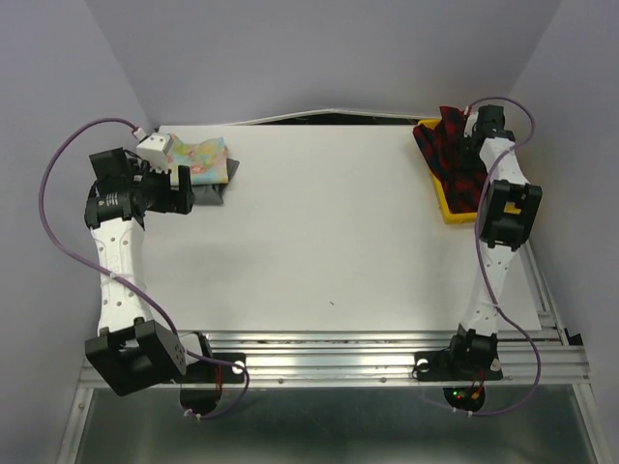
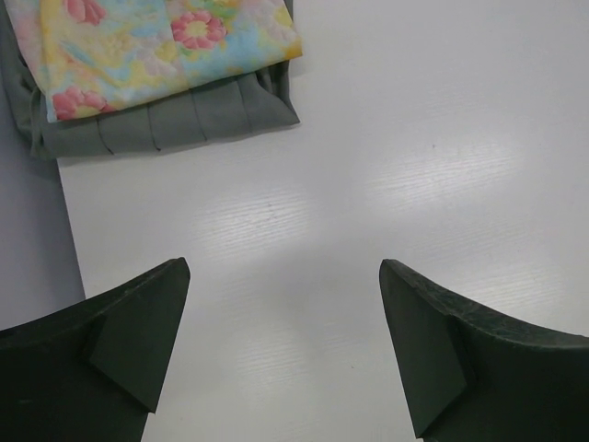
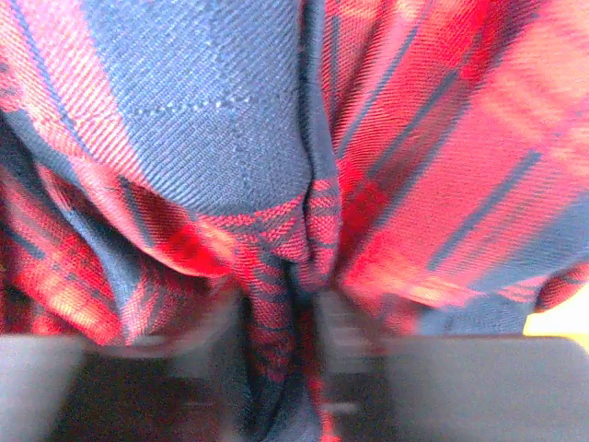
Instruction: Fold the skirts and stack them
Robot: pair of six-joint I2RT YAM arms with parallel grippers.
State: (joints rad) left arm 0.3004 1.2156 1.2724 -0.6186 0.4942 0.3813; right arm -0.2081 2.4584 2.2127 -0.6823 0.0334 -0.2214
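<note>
The right end effector (image 3: 276,322) is down in the red-and-dark plaid cloth skirt (image 3: 221,138), which fills its view. One raised ridge of cloth runs straight between its fingers. The fingers are blurred, so I cannot tell whether they clamp that ridge or only stand on either side of it. The skirt lies crumpled beneath and ahead of this end effector, draped over a yellow plastic tray (image 1: 453,211) whose edge shows just off its right finger.

The left end effector (image 2: 282,276) hangs over the bare white desk (image 2: 414,166) with its fingers wide apart and nothing between them. Ahead of it, toward its left finger, the pastel floral cloth skirt (image 2: 156,46) lies folded on top of the plain grey pleated cloth skirt (image 2: 184,124).

The plaid cloth looks light, soft and limp. It should bunch and sag rather than hold a shape, and its woven face should give fair friction. A pinch on a single ridge will likely lift only part of it and let the rest trail, perhaps dragging the tray. A hold on a hem or the waistband, deep enough to catch both layers, seems safer for spreading it flat on the desk.
</note>
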